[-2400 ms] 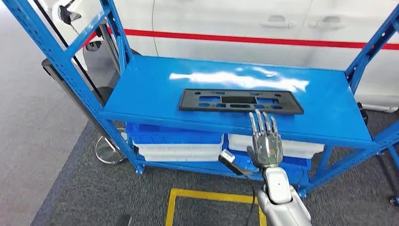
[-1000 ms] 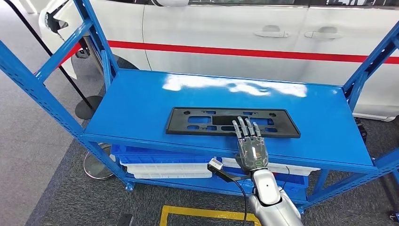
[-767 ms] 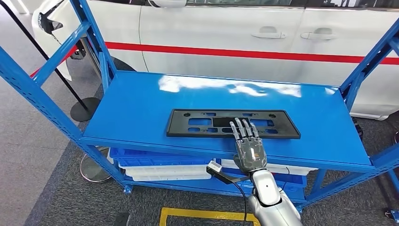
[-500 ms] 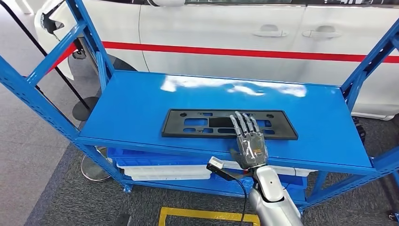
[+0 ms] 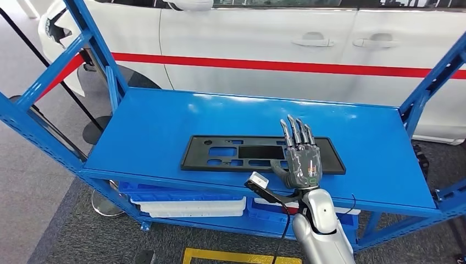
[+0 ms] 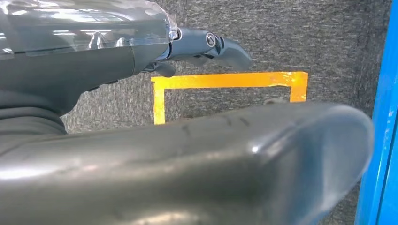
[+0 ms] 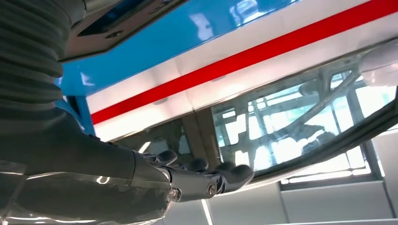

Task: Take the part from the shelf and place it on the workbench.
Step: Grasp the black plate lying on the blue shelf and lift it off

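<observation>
Risen off the shelf [image 5: 165,118], our right hand [image 5: 299,159] hovers above the part [image 5: 231,154], fingers spread, holding nothing; grasp pending.

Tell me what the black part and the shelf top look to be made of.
Black part: probably moulded plastic, matt, with clean cut-outs and no glare. Shelf top: likely painted sheet metal, glossy blue, mirroring the white car behind it.
</observation>
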Robot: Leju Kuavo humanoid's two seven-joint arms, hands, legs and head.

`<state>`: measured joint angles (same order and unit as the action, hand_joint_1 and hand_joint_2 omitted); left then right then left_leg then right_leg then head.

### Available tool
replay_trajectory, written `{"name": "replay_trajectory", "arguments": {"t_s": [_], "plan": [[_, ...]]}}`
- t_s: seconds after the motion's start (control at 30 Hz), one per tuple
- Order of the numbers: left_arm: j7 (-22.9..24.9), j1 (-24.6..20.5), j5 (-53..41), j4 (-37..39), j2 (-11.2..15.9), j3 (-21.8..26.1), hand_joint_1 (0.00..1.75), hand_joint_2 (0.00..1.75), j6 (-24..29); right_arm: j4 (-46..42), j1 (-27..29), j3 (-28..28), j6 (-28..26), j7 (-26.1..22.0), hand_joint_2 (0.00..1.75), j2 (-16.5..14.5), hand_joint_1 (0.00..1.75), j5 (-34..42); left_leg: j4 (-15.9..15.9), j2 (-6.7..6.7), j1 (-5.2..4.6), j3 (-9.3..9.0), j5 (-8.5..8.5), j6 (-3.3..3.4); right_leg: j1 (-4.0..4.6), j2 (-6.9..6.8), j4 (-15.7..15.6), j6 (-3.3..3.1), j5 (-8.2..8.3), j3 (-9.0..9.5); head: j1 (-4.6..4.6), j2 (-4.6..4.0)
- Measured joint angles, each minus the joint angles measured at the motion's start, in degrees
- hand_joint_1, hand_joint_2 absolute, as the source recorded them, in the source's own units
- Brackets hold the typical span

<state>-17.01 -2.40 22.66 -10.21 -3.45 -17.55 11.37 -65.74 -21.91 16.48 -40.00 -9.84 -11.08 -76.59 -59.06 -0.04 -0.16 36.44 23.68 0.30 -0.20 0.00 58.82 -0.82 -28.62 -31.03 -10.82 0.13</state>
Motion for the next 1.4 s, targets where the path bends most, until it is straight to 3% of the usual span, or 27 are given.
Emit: {"name": "replay_trajectory", "arguments": {"t_s": [0.07,0.13,0.23,0.27,0.3,0.33,0.37,0.43,0.47,0.6,0.67,0.73,0.77,0.8,0.83,0.9,0.97,1.1,1.17,1.23,1.27,1.3,1.33,1.4], "plan": [[0.0,0.1,0.0,0.0,-0.1,0.0,0.00,0.00,0.0,-0.4,0.3,0.1,0.1,0.2,1.75,0.0,0.00,-0.3,0.8,-0.05,0.28,-0.75,-0.55,0.48,0.07,-0.04,0.0,0.72,-0.59,0.42,0.00,0.01],[0.0,0.0,0.1,0.0,-0.1,0.0,0.00,0.00,0.0,-0.6,0.2,0.2,0.1,0.4,1.75,0.0,0.00,-0.4,1.6,-0.05,0.66,-1.72,-0.56,0.96,0.09,-0.03,2.8,1.24,-2.20,-0.63,0.01,0.01],[0.1,-0.2,0.1,0.0,-0.2,0.0,0.00,0.00,0.2,-0.6,0.6,0.2,0.1,0.6,1.75,0.1,0.00,-0.1,1.8,-0.13,0.64,-2.39,0.05,1.41,-0.21,0.02,13.5,1.80,-6.02,-7.27,0.01,0.01],[0.0,-0.2,0.1,0.0,-0.2,0.0,0.00,0.00,0.3,-0.6,0.8,0.2,0.1,0.6,1.75,0.1,0.00,0.2,1.7,-0.20,0.63,-2.61,0.36,1.42,-0.32,0.02,15.7,1.96,-5.95,-9.13,0.01,0.01],[0.0,-0.1,0.1,0.0,-0.2,0.0,0.00,0.00,0.5,-0.5,1.0,0.2,0.1,0.6,1.75,0.1,0.00,0.7,1.6,-0.27,0.64,-2.91,0.71,1.34,-0.44,0.01,15.5,2.07,-4.57,-9.88,0.01,0.01],[-0.1,0.0,0.1,0.0,-0.2,0.0,0.00,0.00,0.6,-0.6,1.1,0.2,0.1,0.6,1.75,0.2,0.00,1.5,1.4,-0.34,0.65,-3.31,1.13,1.23,-0.56,0.00,13.1,2.11,-2.11,-9.44,0.01,0.01],[-0.1,0.1,0.1,0.0,-0.3,0.0,0.00,0.00,0.7,-0.6,1.1,0.2,0.1,0.4,1.75,0.2,0.00,2.5,1.2,-0.39,0.66,-3.75,1.61,1.09,-0.66,-0.01,9.1,2.09,0.81,-8.13,0.01,0.01],[-0.2,0.0,0.1,0.0,-0.3,0.0,0.00,0.00,0.8,-1.0,1.3,0.2,0.0,-0.4,1.75,0.3,0.00,5.4,0.7,-0.48,0.50,-4.24,2.49,0.60,-0.60,0.03,2.6,1.79,3.97,-5.56,0.02,0.01],[-0.2,-0.1,0.1,0.0,-0.3,0.0,0.00,0.00,0.9,-1.5,1.5,0.2,0.0,-1.0,1.75,0.4,0.00,7.2,0.6,-0.51,0.41,-4.28,2.76,0.31,-0.52,0.07,1.1,1.56,4.27,-5.00,0.02,0.01],[-1.0,0.0,0.0,0.0,-0.1,0.0,0.00,0.00,0.5,-4.6,2.7,0.2,0.0,-3.4,1.75,0.7,0.00,13.7,-0.1,-0.46,0.46,-4.19,3.75,-1.01,-0.60,0.18,0.3,0.26,4.15,-4.61,0.00,0.01],[-1.7,0.0,-0.1,0.0,0.0,0.0,0.00,0.00,0.2,-6.4,3.1,0.2,0.1,-4.1,1.75,0.9,0.00,15.2,-4.5,-0.34,0.61,-2.42,6.67,-1.56,-0.87,0.05,0.0,-0.16,4.26,-4.33,0.00,0.01],[-2.0,-0.1,-0.2,0.0,0.0,0.0,0.00,0.00,0.2,-8.0,3.7,0.2,0.2,-4.4,1.75,1.1,0.00,16.1,-12.1,-0.31,0.77,0.96,10.27,-1.98,-0.84,-0.07,-0.1,-0.29,4.20,-4.34,0.01,0.01],[-2.1,0.0,-0.2,0.0,0.0,-0.1,0.00,0.00,0.2,-8.6,4.1,0.2,0.2,-4.5,1.75,1.2,0.00,16.3,-14.8,-0.31,0.83,2.21,11.08,-2.11,-0.82,-0.12,-0.1,-0.30,4.19,-4.35,0.01,0.01],[-2.1,0.0,-0.2,0.0,0.1,-0.1,0.00,0.00,0.2,-9.1,4.4,0.2,0.2,-4.6,1.75,1.3,0.00,16.5,-15.6,-0.31,0.86,2.55,10.74,-2.17,-0.81,-0.13,0.0,-0.30,4.20,-4.35,0.01,0.01],[-2.1,0.1,-0.2,0.0,0.1,-0.1,0.00,0.00,0.2,-9.6,4.7,0.2,0.2,-4.7,1.75,1.4,0.00,16.7,-14.0,-0.30,0.89,1.75,9.32,-2.15,-0.82,-0.12,0.0,-0.27,4.22,-4.34,0.01,0.01],[-2.1,0.0,-0.3,0.0,0.2,-0.1,0.00,0.00,0.1,-10.6,5.0,0.2,0.2,-4.8,1.75,1.6,0.00,17.0,-6.2,-0.29,0.91,-2.07,5.44,-1.93,-0.82,-0.08,0.1,-0.09,4.31,-4.33,0.01,0.01],[-2.0,-0.2,-0.4,0.0,0.3,-0.1,0.00,0.00,0.0,-11.4,5.0,0.2,0.2,-4.9,1.75,1.7,0.00,17.3,-0.3,-0.35,0.70,-4.76,3.48,-1.27,-0.63,-0.03,0.2,0.47,4.57,-4.53,0.01,0.01],[-1.9,-0.2,-0.9,0.0,0.4,-0.2,0.00,0.00,0.0,-12.3,5.4,0.2,0.1,-5.3,1.75,2.0,0.00,18.1,1.0,-0.33,0.50,-4.57,2.26,0.47,-0.59,0.03,0.5,2.02,4.75,-5.10,0.01,0.01],[-1.8,-0.4,-0.9,0.0,0.4,-0.2,0.00,0.00,0.0,-12.3,5.5,0.2,0.1,-5.5,1.75,2.2,0.00,18.3,1.4,-0.20,0.67,-3.85,1.42,1.35,-0.63,0.06,4.4,2.47,1.32,-6.67,0.02,0.01],[-1.8,-0.5,-0.9,0.0,0.5,-0.2,0.00,0.00,0.1,-12.4,5.7,0.2,0.1,-5.7,1.75,2.3,0.00,18.4,1.5,-0.17,0.51,-2.81,0.85,1.76,-0.63,0.05,11.8,2.74,-3.50,-9.29,0.03,0.00],[-1.8,-0.5,-0.8,0.0,0.5,-0.2,0.00,0.00,0.2,-12.3,5.9,0.2,0.1,-5.8,1.75,2.4,0.00,18.4,1.5,-0.17,0.42,-2.33,0.56,1.81,-0.63,0.04,14.9,2.82,-4.88,-10.20,0.03,0.00],[-1.8,-0.4,-0.8,0.0,0.5,-0.2,0.00,0.00,0.2,-12.3,6.1,0.2,0.1,-5.8,1.75,2.4,0.00,18.4,1.4,-0.17,0.34,-1.91,0.24,1.80,-0.63,0.04,16.2,2.80,-5.12,-10.15,0.03,0.00],[-1.8,-0.4,-0.8,0.0,0.5,-0.2,0.00,0.00,0.3,-12.3,6.2,0.2,0.1,-5.9,1.75,2.5,0.00,18.4,1.4,-0.19,0.29,-1.55,-0.06,1.75,-0.62,0.04,15.3,2.69,-4.44,-9.01,0.03,0.01],[-1.8,-0.4,-0.8,0.0,0.5,-0.2,0.00,0.00,0.5,-12.3,6.3,0.2,0.2,-6.0,1.75,2.6,0.00,18.3,1.3,-0.24,0.19,-1.05,-0.56,1.52,-0.52,0.04,7.9,2.15,-1.85,-3.74,0.03,0.01]]}}
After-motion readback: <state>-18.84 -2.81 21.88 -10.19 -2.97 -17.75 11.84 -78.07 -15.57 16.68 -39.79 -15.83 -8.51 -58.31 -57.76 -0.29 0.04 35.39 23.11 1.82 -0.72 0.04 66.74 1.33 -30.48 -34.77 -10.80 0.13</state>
